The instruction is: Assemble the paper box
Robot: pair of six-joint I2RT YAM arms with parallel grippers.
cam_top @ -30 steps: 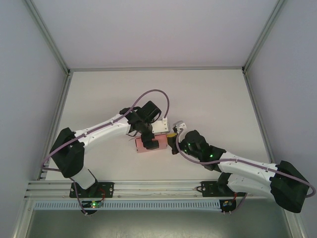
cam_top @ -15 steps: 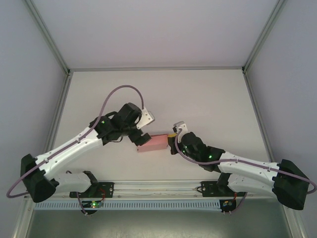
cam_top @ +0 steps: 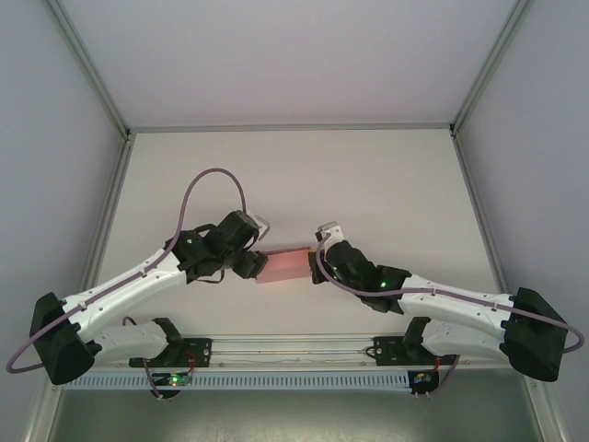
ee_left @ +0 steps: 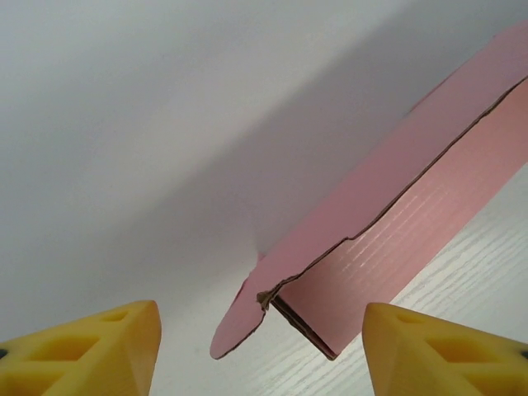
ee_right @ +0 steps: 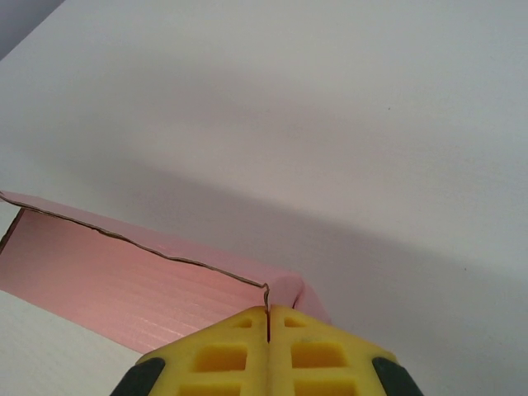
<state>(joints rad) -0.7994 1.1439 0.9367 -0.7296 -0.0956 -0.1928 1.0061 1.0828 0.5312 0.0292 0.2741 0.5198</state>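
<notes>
The right gripper (ee_right: 268,320) has its yellow fingers pressed tight together, tips right against the end corner of the paper box (ee_right: 124,289); a sliver of card is pinched between them. Opposite it, the left gripper (ee_left: 262,351) stands with its jaws apart, the box's other end lying between them untouched, with a rounded flap (ee_left: 235,330) poking loose.

The box is held up above the white counter (cam_top: 368,184) between the two arms, near the front edge. It's thin corrugated card: light, springy, easily creased, I'd judge. It is best taken by the short ends or a flap, not squeezed across the hollow middle.

Its long axis runs left to right, one end toward each gripper.
</notes>
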